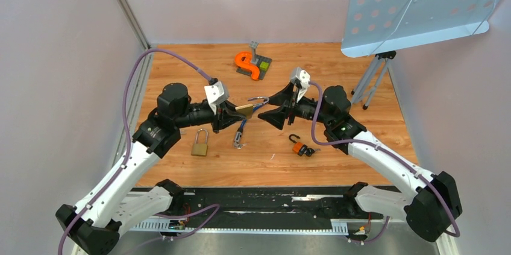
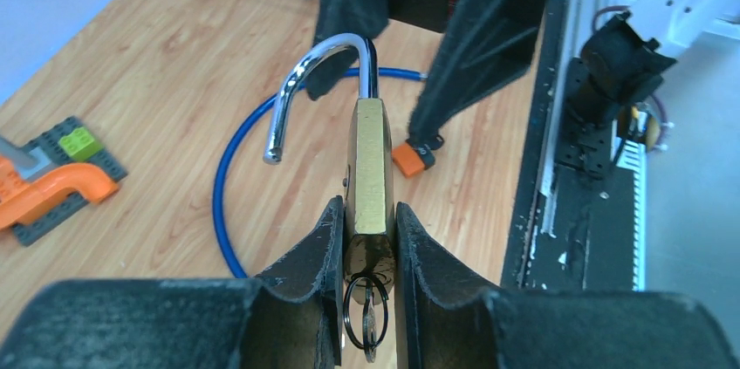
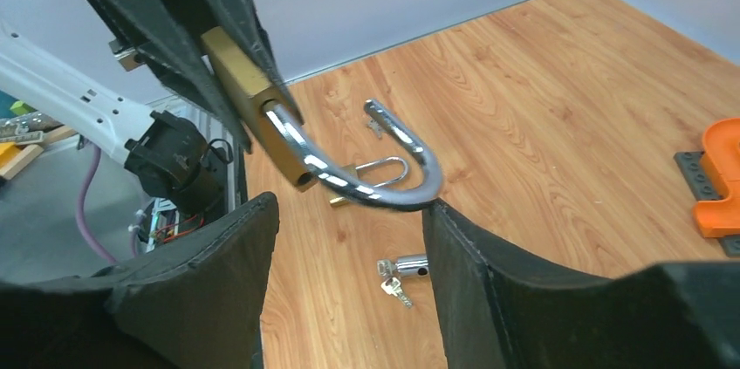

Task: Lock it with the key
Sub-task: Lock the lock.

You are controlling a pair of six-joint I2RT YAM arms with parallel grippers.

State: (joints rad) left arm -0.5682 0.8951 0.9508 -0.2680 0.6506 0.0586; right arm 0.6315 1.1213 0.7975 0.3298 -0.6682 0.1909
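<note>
My left gripper [image 1: 232, 113] is shut on a brass padlock [image 1: 244, 109] and holds it above the table. In the left wrist view the fingers [image 2: 327, 238] clamp the lock's body [image 2: 371, 160]. A key [image 2: 373, 295] with a black ring sticks out of its bottom. The steel shackle [image 2: 301, 81] is open and swung aside. My right gripper [image 1: 274, 113] is open, facing the lock. In the right wrist view the shackle [image 3: 375, 186] lies between its fingers, its bend against the right fingertip [image 3: 436, 212].
A second brass padlock [image 1: 200, 144] lies at the left. A blue cable lock [image 1: 241, 131] with keys [image 3: 397, 286] lies under the grippers. A small orange padlock [image 1: 299, 146] lies to the right. An orange piece on a grey plate [image 1: 250, 65] and a tripod [image 1: 373, 77] stand behind.
</note>
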